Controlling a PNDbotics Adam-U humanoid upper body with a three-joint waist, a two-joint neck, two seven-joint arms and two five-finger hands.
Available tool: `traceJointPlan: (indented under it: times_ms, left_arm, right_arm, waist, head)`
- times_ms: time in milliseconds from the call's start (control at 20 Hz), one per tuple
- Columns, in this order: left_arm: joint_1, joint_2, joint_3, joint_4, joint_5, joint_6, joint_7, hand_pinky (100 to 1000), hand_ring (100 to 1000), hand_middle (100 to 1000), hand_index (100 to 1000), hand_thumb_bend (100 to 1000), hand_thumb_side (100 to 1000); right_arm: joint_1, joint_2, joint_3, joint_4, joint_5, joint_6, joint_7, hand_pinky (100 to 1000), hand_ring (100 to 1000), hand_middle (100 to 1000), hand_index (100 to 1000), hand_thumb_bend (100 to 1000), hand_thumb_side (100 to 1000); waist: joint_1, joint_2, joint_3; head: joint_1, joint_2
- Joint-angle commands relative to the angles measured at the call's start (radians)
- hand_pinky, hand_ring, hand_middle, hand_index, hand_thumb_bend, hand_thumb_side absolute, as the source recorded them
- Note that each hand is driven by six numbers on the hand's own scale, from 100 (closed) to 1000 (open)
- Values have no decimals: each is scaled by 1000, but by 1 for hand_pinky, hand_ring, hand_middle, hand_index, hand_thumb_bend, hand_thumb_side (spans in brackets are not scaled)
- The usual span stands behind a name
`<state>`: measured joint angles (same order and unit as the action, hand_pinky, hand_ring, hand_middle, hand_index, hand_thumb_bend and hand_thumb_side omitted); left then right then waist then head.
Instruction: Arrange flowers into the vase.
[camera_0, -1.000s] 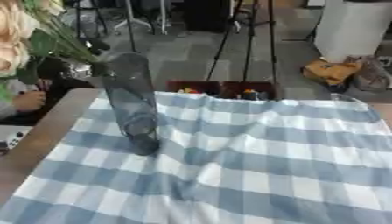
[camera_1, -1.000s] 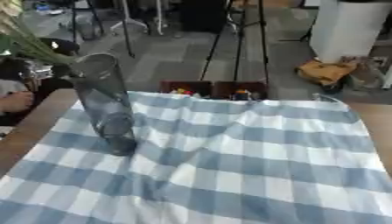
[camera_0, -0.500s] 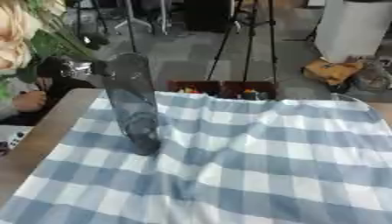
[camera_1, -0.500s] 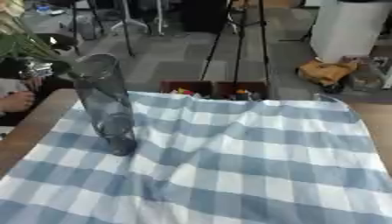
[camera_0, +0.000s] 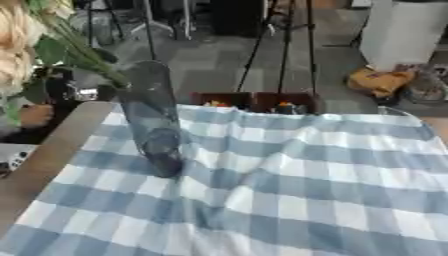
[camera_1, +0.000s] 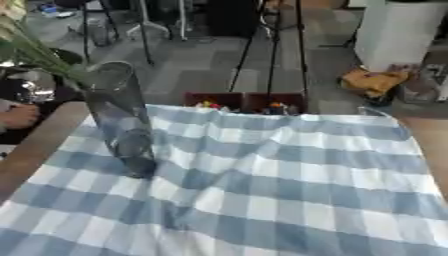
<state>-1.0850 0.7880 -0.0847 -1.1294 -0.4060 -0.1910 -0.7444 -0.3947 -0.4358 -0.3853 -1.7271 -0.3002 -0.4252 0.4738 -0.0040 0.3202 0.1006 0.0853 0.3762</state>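
On the left side of the tabletop (camera_0: 44, 165), a tall clear glass vase (camera_0: 151, 117) stands on the blue-and-white checked cloth (camera_0: 289, 190), which lies rumpled across most of the surface. Pale cream flowers (camera_0: 16, 47) with green stems and leaves (camera_0: 74, 52) hang at the far left edge, their stems slanting down toward the vase's rim; whether they reach inside it cannot be told. Only the left robot hand shows, at the far left by the flower stems, and I cannot tell whether it grasps anything. Beyond the far edge sit two dark boxes (camera_0: 255, 101).
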Motion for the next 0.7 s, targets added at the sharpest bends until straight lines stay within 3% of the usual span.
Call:
traceJointPlan:
  times_ms: [50,700]
  left_arm:
    - [-4,49,19,-15,8,-1,2,1000,1000,1000,1000,490,812]
    - [48,81,18,-17,20,13,-10,1000,1000,1000,1000,476,838]
  right_arm:
    - [-5,-17,-9,-27,-3,5,-3,776,540,435,752,100,1000]
    - [-4,-14,-9,-28,-6,8,-10,775,541,435,752,100,1000]
  waist:
    - [0,-26,0]
    - [-6,-31,5]
  head:
    - [-3,-12]
    - [-7,-9]
